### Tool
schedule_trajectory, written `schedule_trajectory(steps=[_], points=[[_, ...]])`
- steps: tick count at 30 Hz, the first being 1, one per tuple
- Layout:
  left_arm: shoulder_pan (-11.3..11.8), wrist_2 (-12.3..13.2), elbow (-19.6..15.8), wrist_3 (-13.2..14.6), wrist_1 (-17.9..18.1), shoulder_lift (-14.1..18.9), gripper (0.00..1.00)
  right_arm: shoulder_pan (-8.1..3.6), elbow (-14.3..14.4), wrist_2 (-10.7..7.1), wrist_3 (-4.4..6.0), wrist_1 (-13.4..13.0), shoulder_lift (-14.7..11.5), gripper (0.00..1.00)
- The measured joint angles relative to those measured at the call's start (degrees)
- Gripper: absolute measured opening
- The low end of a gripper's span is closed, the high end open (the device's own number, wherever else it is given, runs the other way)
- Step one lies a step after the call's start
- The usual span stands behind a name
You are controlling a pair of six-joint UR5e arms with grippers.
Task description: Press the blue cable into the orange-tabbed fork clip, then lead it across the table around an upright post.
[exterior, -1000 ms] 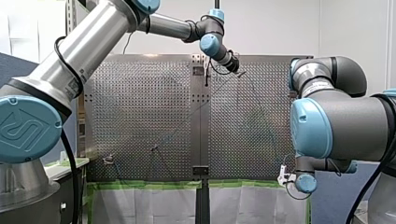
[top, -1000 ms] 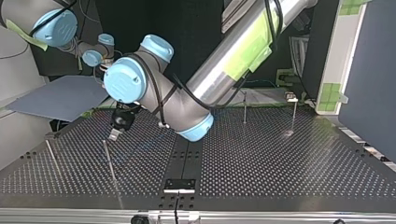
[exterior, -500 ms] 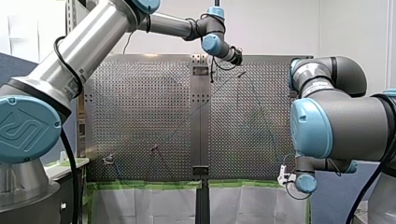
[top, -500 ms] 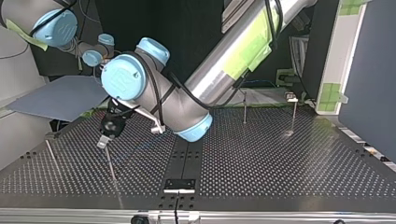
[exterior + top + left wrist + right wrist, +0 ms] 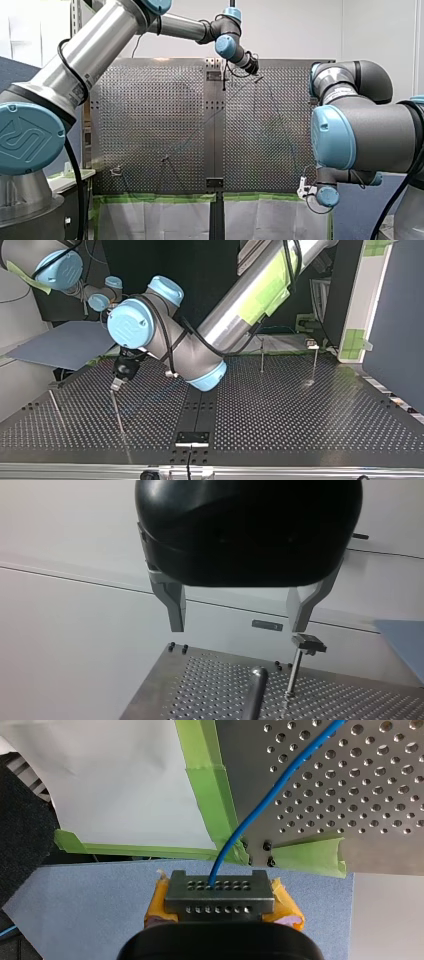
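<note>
By the front view's near edge, my right gripper (image 5: 220, 887) has its 2 yellow-padded fingers closed on a grey metal block, with the 1 blue cable (image 5: 274, 793) coming out of it. The cable runs from the block past green tape (image 5: 207, 795) onto the perforated table (image 5: 350, 810). Farther across, the top view shows 4 thin posts, 2 leaning posts (image 5: 118, 416) and 2 upright posts (image 5: 261, 356). At the far side, my left gripper (image 5: 237, 629) hangs just above 1 of the leaning posts, its 2 metal fingers (image 5: 175, 605) spread wide with nothing between them.
</note>
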Motion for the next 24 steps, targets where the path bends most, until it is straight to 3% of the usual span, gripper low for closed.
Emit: schedule_trajectory(steps=[13, 24], points=[[0.3, -0.8, -1.3, -0.1, -0.3, 0.0, 1.0, -0.01, 0.0, -0.15, 0.05, 0.1, 0.0, 0.0], [0.1, -6.1, -1.4, -1.8, -2.4, 0.1, 1.0, 0.06, 0.0, -0.49, -0.01, 0.5, 0.0, 0.0]])
